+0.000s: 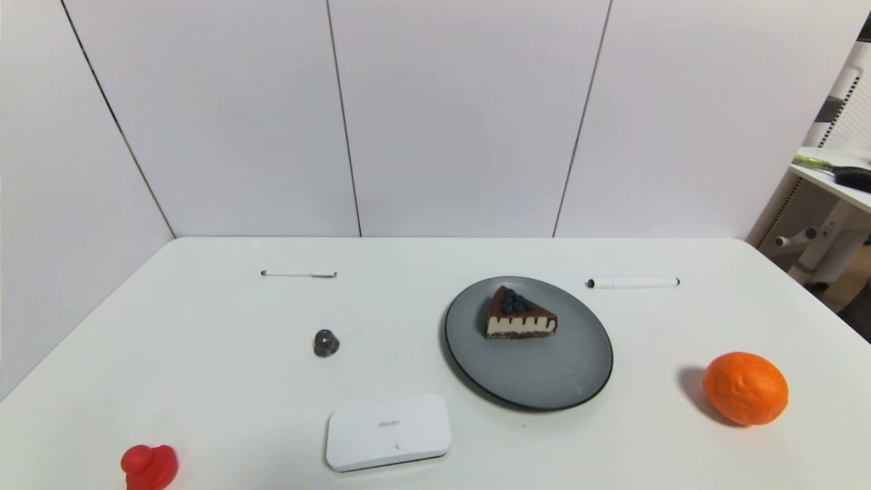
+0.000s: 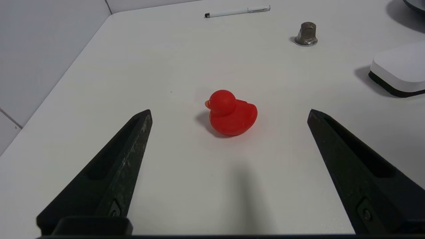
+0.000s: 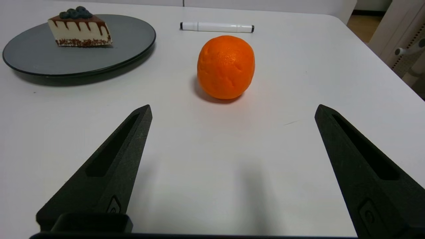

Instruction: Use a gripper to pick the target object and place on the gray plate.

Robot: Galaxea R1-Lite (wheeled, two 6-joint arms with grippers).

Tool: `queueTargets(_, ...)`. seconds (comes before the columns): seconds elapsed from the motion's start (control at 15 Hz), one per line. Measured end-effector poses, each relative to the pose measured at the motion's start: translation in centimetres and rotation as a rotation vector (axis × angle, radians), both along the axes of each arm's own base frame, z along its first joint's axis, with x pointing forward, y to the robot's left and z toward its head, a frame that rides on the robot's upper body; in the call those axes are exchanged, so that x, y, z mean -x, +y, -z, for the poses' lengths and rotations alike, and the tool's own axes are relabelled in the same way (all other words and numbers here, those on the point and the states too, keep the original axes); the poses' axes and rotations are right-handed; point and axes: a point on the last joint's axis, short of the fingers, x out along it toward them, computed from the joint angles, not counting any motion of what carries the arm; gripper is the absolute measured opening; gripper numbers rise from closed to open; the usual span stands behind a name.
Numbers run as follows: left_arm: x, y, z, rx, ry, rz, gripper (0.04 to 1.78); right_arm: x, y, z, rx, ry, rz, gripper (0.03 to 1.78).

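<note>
A toy cake slice (image 1: 520,315), chocolate-topped with blueberries and dripped cream sides, sits on the far part of the gray plate (image 1: 544,381). Only the wrist views show the arms: the left gripper (image 2: 229,114) spread wide near a red duck (image 2: 231,113), the right gripper (image 3: 232,111) spread wide near an orange (image 3: 226,66), both empty above the table (image 1: 224,381).

left claw (image 2: 229,113): fingers wide apart, above table | red duck (image 2: 231,113): on table ahead of and below fingertips, untouched
</note>
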Motion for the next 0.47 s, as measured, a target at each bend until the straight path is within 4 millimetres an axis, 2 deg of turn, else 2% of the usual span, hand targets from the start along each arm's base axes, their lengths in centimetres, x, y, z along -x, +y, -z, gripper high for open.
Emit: queueTargets(0.47,0.0,0.0,0.0,0.0,0.0,0.0,1.69,0.04,-0.02,0.07,-0.012,-0.002,0.007,1.69)
